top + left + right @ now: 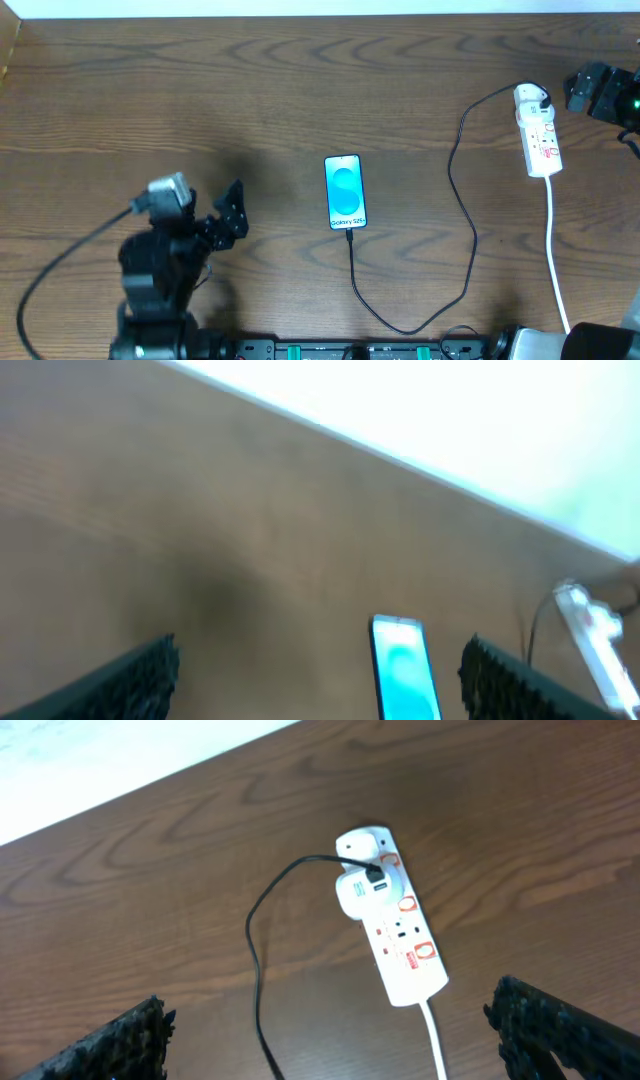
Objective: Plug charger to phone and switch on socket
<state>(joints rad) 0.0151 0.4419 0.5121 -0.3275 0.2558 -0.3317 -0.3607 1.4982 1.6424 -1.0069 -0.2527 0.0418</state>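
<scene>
Both the left gripper (320, 670) and right gripper (330, 1010) are seen spread wide and empty; the charger (252, 930) is run from the central phone (345, 191) to the socket (392, 920) near the right gripper, judged light, rigid, skid-prone, best pressed squarely on its red switch (407, 904).

Dark wood-grain table (200, 90), and on it: phone (345, 191) flat at frame ctr, screen up, bright blue. Thin black charger (462, 200) meets phone's btm edge, loops low, climbs to the socket (537, 135), upper right. Its white cord (555, 250) trails to btm right.
</scene>
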